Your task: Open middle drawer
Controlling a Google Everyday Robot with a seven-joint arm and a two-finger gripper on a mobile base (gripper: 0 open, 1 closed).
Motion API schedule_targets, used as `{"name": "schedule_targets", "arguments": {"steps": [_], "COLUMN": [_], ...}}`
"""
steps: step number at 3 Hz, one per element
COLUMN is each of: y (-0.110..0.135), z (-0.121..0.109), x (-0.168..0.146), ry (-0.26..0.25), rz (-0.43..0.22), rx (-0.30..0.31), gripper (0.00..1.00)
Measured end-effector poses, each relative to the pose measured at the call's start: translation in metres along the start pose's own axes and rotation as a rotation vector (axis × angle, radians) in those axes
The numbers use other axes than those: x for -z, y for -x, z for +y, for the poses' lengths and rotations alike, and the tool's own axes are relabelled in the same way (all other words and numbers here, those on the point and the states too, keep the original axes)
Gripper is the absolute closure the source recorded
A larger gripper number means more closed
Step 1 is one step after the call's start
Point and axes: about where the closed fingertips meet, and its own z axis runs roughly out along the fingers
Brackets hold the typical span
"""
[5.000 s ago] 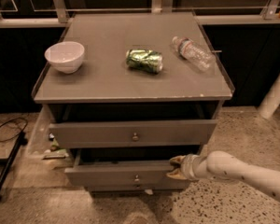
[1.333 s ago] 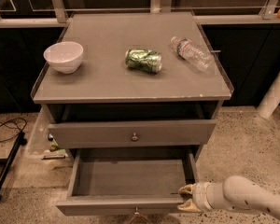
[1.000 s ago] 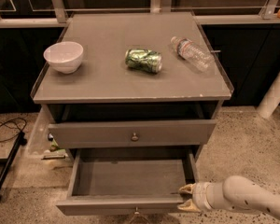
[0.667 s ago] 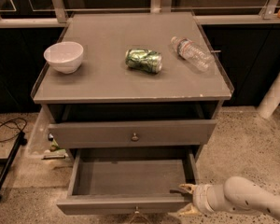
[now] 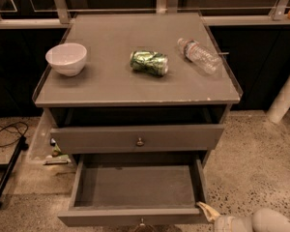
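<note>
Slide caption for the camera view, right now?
Middle drawer pulled open, gripper at its front corner; bowl, crushed can and bottle on top.

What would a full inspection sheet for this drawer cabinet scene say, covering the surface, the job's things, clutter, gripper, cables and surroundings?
Surface: grey cabinet top, flat, carrying three loose things.
Job's things: middle drawer stands pulled well out, nothing seen inside it; the upper drawer above it is pushed in.
Clutter: white bowl upright at the left; crushed green can on its side in the middle; plastic bottle lying at the right.
Gripper: the gripper is at the middle drawer's front right corner, at the bottom of the view.
Cables: black cable looped on the floor left of the cabinet.
Surroundings: speckled floor; white post at the right.
</note>
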Motion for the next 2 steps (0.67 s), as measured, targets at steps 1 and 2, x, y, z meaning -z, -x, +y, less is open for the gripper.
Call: {"name": "schedule_targets", "arguments": {"steps": [1, 2], "y": [0.0025, 0.0043], "z": [-0.0001, -0.0018], "x": [0.0025, 0.0048], "ry": [0.0, 0.0], "rz": [0.0, 0.0], "rx": [0.0, 0.0], "gripper": [0.62, 0.85]}}
